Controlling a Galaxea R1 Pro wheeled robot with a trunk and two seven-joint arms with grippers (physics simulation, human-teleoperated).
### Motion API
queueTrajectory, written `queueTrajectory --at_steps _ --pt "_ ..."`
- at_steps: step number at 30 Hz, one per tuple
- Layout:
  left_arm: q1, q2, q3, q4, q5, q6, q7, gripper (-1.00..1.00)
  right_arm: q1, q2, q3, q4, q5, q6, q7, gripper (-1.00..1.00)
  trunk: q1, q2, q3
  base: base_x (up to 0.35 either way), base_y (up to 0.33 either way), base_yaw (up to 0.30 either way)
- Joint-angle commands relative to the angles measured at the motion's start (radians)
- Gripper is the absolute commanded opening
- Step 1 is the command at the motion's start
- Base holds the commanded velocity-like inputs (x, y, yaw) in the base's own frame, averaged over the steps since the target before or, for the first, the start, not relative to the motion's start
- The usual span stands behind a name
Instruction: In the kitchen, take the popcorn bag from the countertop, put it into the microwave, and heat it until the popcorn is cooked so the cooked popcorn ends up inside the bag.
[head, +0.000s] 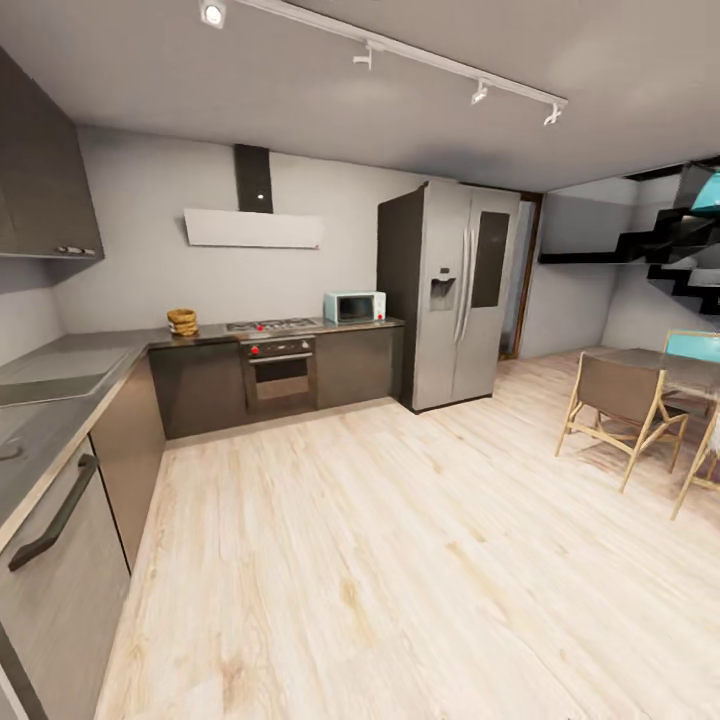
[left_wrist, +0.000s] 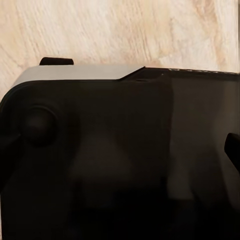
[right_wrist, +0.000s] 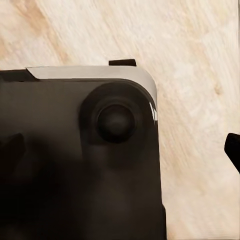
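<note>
Far across the kitchen, the small tan-brown popcorn bag (head: 182, 321) stands on the grey countertop (head: 120, 350) near the corner, left of the steel gas hob (head: 272, 325). The pale blue microwave (head: 354, 306) sits on the same counter right of the hob, its dark door closed. No popcorn shows. In the left wrist view my left gripper (left_wrist: 120, 150) hangs over my own dark base, one dark fingertip (left_wrist: 233, 150) at the frame's edge. My right gripper (right_wrist: 120, 150) hangs likewise, with a fingertip (right_wrist: 233, 150) over the wood floor. Both sets of fingers stand wide apart and hold nothing.
A built-in oven (head: 281, 372) sits under the hob and a steel fridge (head: 455, 290) stands right of the microwave. A counter run with a sink (head: 45, 385) lines the left. A table with chairs (head: 625, 400) stands at right. Light wood floor (head: 380, 560) stretches between.
</note>
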Motion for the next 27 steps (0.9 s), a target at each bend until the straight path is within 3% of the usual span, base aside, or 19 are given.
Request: queueTrajectory --at_steps 1,15,27 --pt "0.000 0.000 0.001 0.000 0.006 -0.002 0.000 1.00 -0.001 0.000 -0.002 0.002 -0.005 -0.005 0.000 1.00 0.000 0.000 0.000 0.000 0.000 -0.241" --pt "0.000 0.000 0.001 0.000 0.006 -0.002 -0.001 1.00 -0.001 0.000 -0.001 0.001 -0.005 -0.005 0.000 1.00 0.000 0.000 0.005 0.007 0.000 -0.233" --pt "0.000 0.000 0.001 0.000 0.009 -0.001 -0.001 1.00 -0.001 0.002 0.007 0.001 0.008 0.004 0.000 1.00 0.000 0.000 0.005 0.291 0.000 -0.016"
